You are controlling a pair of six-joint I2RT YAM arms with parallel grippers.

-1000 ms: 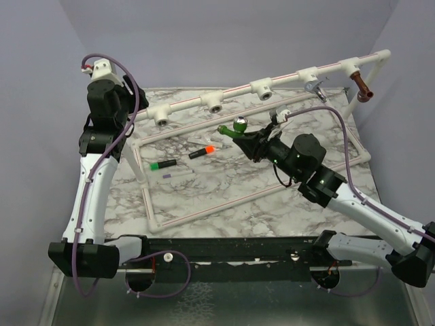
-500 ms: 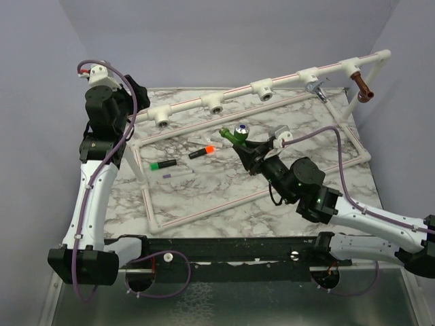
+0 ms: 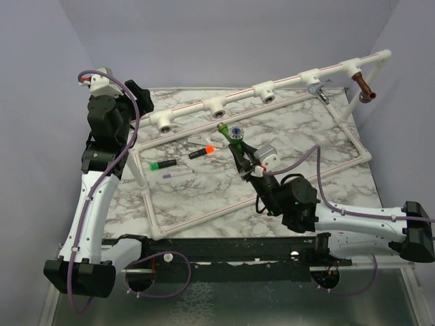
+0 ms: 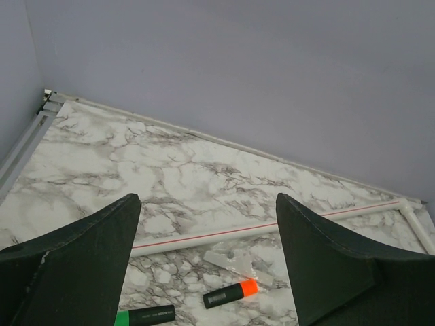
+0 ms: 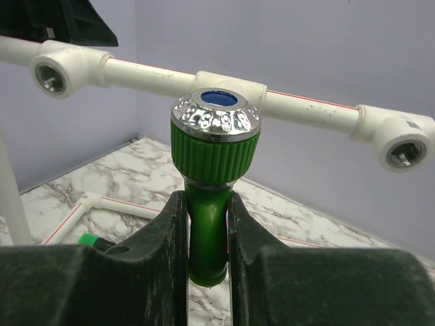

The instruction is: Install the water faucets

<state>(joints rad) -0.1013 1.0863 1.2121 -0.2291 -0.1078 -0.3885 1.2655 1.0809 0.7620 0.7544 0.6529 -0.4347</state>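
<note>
The green faucet (image 5: 215, 153) stands upright, chrome-ringed cap on top, clamped by its neck between the fingers of my right gripper (image 5: 207, 210). That arm reaches forward from its base, with the white pipe (image 5: 299, 109) just beyond and above the gripper. My left arm is raised, its gripper (image 4: 207, 204) spread wide on nothing, an orange-capped marker (image 4: 231, 293) on the worktop (image 4: 136, 156) below it.

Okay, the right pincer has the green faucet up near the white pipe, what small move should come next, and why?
Probably ease the right pincer forward, bringing the green faucet to the white tee straight ahead. The pincer is shut on the faucet, a gap separates it from the tee, and that tee's socket looks vacant in the top view.
</note>
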